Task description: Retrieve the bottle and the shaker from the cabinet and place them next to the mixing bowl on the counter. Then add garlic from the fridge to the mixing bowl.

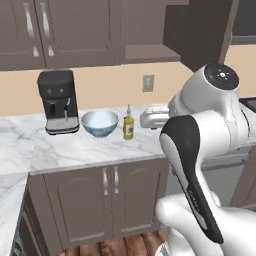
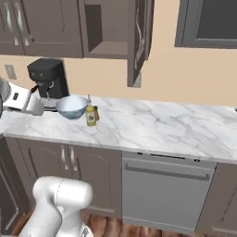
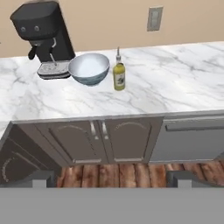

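One bottle [image 3: 119,76], one shaker [image 2: 96,113] and one mixing bowl [image 3: 89,68] share the counter [image 3: 175,83]; claw [image 3: 112,178] spread, empty.

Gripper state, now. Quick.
Gripper: open, holding nothing; its fingers stand wide apart in the hand view, back from the counter and facing the bottle and mixing bowl.

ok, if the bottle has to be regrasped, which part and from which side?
Probably the wide lower body of the bottle, not the thin neck and pourer. It stands upright on the counter, so close the fingers level across it. Come from the counter's front edge: the mixing bowl sits close on one side and the shaker just behind.
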